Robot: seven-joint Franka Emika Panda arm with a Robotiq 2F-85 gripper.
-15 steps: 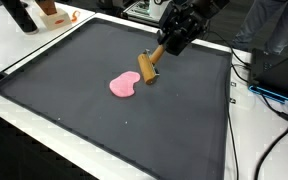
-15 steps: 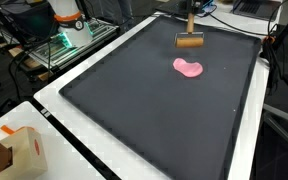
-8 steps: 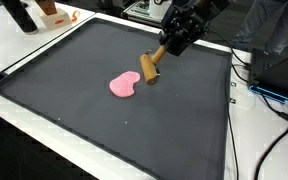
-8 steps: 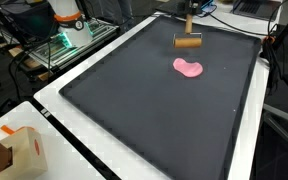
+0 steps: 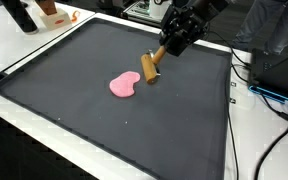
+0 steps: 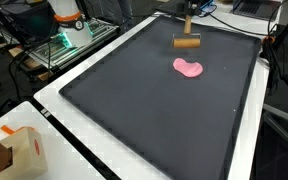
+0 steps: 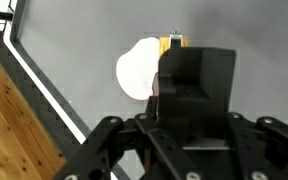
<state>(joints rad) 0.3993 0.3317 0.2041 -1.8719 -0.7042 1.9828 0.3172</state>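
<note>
Roller [image 5: 148,68] pinched by its handle in hand [image 5: 165,46], head low over mat [image 5: 64,90] on desk [image 5: 44,40]; touching or not, cannot tell. Pink blob [image 5: 124,85] at mid-mat, just beside roller head, on the side away from hand. Head's long axis across the handle, broadside to blob. Hand tilted, slanting in from above mat's far edge, fingers closed on handle.

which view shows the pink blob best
An exterior view: the pink blob lies whole, clear of the wooden roller. In an exterior view the roller crowds its edge. The wrist view shows it washed out and partly hidden.
</note>
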